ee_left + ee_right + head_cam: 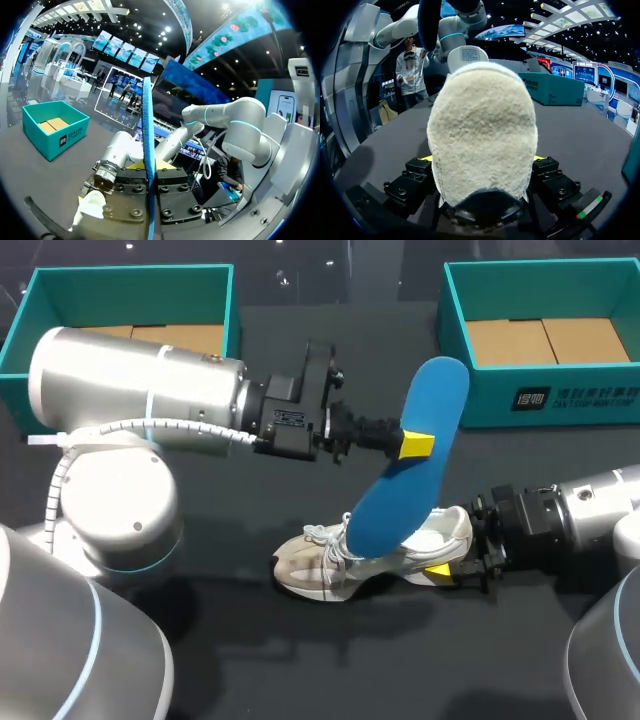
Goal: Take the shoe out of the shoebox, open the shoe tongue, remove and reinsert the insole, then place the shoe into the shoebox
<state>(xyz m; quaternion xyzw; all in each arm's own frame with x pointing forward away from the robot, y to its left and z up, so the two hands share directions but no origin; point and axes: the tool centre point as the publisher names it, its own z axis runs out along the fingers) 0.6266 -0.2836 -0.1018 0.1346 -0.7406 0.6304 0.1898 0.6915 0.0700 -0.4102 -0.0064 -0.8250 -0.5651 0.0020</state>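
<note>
A blue insole hangs tilted above the table, its lower end over the opening of the white shoe. My left gripper is shut on the insole near its middle. In the left wrist view the insole stands edge-on between the left gripper's yellow tips, with the shoe below. The shoe lies on the dark table, toe to the left. My right gripper grips its heel from both sides. The fuzzy heel fills the right wrist view between the right gripper's fingers.
Two teal shoeboxes stand at the back of the table, one at the left and one at the right, both with brown cardboard inside. The left arm's large body spans the left half of the table.
</note>
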